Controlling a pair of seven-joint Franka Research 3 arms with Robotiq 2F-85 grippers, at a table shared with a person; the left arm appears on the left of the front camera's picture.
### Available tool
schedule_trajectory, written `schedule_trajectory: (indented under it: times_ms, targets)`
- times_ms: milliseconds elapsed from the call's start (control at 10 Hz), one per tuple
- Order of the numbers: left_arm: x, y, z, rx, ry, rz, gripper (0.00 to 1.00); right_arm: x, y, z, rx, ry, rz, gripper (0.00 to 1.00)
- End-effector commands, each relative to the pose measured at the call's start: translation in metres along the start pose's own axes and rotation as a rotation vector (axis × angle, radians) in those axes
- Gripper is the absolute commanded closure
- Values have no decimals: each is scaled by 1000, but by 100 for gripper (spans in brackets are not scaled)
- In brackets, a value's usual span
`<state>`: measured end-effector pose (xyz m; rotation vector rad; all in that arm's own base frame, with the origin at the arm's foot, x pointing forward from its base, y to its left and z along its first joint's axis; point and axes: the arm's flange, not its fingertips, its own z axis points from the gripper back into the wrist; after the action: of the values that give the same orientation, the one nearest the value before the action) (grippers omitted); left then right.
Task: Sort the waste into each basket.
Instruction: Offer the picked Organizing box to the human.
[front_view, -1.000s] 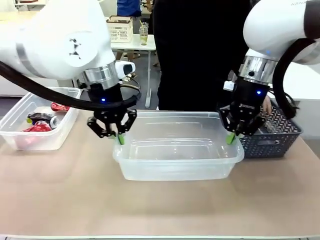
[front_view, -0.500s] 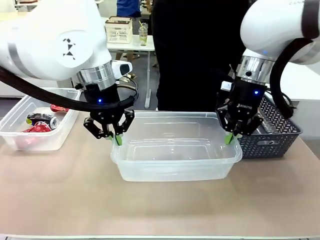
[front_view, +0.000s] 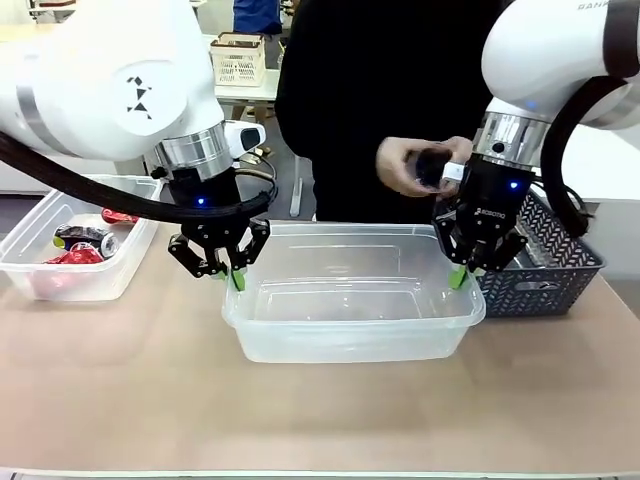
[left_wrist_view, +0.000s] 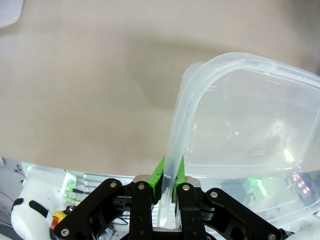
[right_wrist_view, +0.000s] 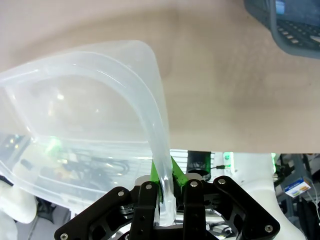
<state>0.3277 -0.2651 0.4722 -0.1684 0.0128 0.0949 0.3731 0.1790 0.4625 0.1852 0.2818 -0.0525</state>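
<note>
Gripping opposite short ends, left gripper and right gripper each had jaws pinching the empty tub's rim, long axis spanning between them, mid-tabletop; cans sat in left tub.

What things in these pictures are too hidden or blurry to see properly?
- The dark thing in the person's hand: front view, blurred and partly behind the right arm.
- What lies inside the dark basket: front view, the right gripper and lattice wall hide it; right wrist view cuts it off at the edge.
- How many cans lie in the far tub: front view, the left arm covers part of it.
</note>
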Motion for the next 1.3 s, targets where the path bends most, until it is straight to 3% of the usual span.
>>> schedule_trajectory:
  times_ms: [0,1200]
  targets:
    - [-1,0,0,-4,-14,30,100,2,1,4,-1,-3,-10,100]
    - [-1,0,0,-4,-14,30,100,2,1,4,-1,-3,-10,100]
